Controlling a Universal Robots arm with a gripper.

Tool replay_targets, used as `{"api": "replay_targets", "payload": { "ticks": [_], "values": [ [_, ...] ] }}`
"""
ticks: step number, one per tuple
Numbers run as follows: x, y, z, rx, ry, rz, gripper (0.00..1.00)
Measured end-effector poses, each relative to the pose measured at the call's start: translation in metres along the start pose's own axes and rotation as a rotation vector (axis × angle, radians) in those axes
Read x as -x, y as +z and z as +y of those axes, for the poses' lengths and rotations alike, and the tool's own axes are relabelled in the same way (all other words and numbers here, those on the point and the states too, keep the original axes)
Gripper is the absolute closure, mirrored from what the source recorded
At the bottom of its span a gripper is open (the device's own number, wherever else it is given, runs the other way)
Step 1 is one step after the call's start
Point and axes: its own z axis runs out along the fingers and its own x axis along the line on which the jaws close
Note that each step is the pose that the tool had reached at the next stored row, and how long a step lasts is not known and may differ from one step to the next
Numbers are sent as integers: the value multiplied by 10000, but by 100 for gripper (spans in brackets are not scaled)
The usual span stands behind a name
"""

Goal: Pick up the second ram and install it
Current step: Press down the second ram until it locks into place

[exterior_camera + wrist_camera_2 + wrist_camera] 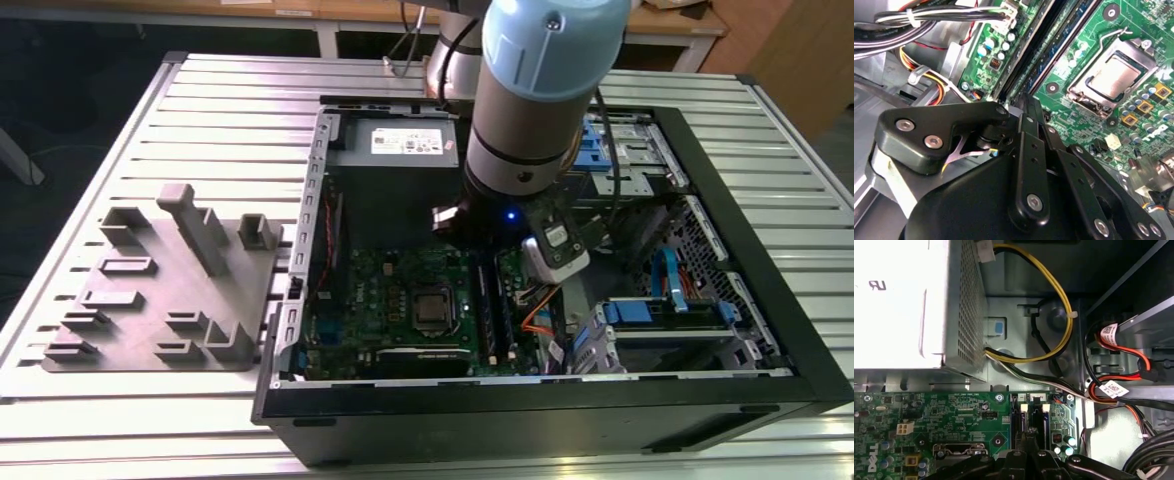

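Observation:
My gripper [1025,100] hangs inside the open computer case [747,300], over the green motherboard [1094,30]. Its black fingers [1027,440] are pressed together, their tips at the power supply end of the long black memory slots [1019,425]. A long dark ram [1056,52] with bluish chips stands edge-up in one slot and runs away from the fingertips. I take it for the second ram. A second dark strip [1026,55] lies parallel beside it. Whether the tips touch the ram is hidden by the fingers.
The processor socket [1109,75] sits beside the slots. The silver power supply [914,305] and its yellow and black cables [1064,315] lie beyond the board. Blue drive bays [667,300] stand on the exterior view's right. A grey fixture [160,290] rests on the table outside the case.

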Motion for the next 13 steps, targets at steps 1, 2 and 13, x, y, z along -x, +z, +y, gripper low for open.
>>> {"api": "replay_targets", "payload": {
  "ticks": [1, 2, 13],
  "values": [
    [0, -1, 0, 1, 0, 0, 93],
    [0, -1, 1, 3, 0, -1, 93],
    [3, -21, -115, -1, 8, -1, 93]
  ]
}}
